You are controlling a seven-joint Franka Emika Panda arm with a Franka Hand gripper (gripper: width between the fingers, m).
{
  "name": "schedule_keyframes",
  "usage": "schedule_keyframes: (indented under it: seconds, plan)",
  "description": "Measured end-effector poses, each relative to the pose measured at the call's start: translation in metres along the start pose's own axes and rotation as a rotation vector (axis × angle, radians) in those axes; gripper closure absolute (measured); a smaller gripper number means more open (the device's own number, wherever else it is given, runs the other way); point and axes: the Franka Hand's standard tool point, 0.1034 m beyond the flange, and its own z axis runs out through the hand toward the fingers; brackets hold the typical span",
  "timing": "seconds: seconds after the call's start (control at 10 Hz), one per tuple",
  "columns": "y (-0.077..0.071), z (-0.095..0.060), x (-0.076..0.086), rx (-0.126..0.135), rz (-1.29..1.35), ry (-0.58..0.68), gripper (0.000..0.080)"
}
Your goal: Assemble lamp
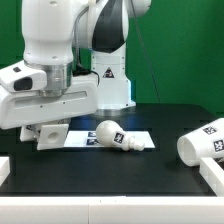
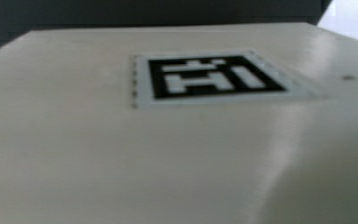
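The white arm [image 1: 60, 40] fills the left of the exterior view. Its upper links stand upright at the far edge of the black tabletop [image 1: 150, 170], and its wide wrist block is turned downward and hangs low over the left side. The jaws point straight down beneath that block, right at the lamp's base [image 1: 48, 135]. I cannot tell how far apart they stand or whether they grip the base, because the exterior view shows only white on white there. No finger shows in the wrist view. That view is filled by a flat, glossy white face of the base [image 2: 87, 150], seen from very close and slightly blurred. One black-and-white tag [image 2: 217, 77] sits on this face. The shade [image 1: 205, 145], the largest loose part, lies on its side at the far right of the tabletop, well apart from the arm, with tags on its wall. The blocky base is at the left under the wrist, by the left end of the marker board [image 1: 78, 131]. The round bulb [image 1: 113, 135] lies on its side on that board, near the middle of the tabletop, between base and shade and nearer the base.
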Motion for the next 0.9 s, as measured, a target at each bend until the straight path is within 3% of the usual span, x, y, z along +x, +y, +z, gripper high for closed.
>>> schedule_keyframes:
  seconds: [0.1, 0.3, 0.5, 0.6, 0.9]
  plan:
    - [0.002, 0.000, 0.004, 0.014, 0.103, 0.014, 0.0485]
    - [0.005, 0.004, 0.002, 0.078, 0.182, -0.010, 0.0485]
    - [0.006, 0.013, 0.000, 0.078, 0.191, -0.005, 0.0485]
    - [0.004, 0.020, 0.000, 0.064, 0.184, 0.007, 0.0485]
    - [0.004, 0.021, 0.000, 0.056, 0.183, 0.014, 0.0485]
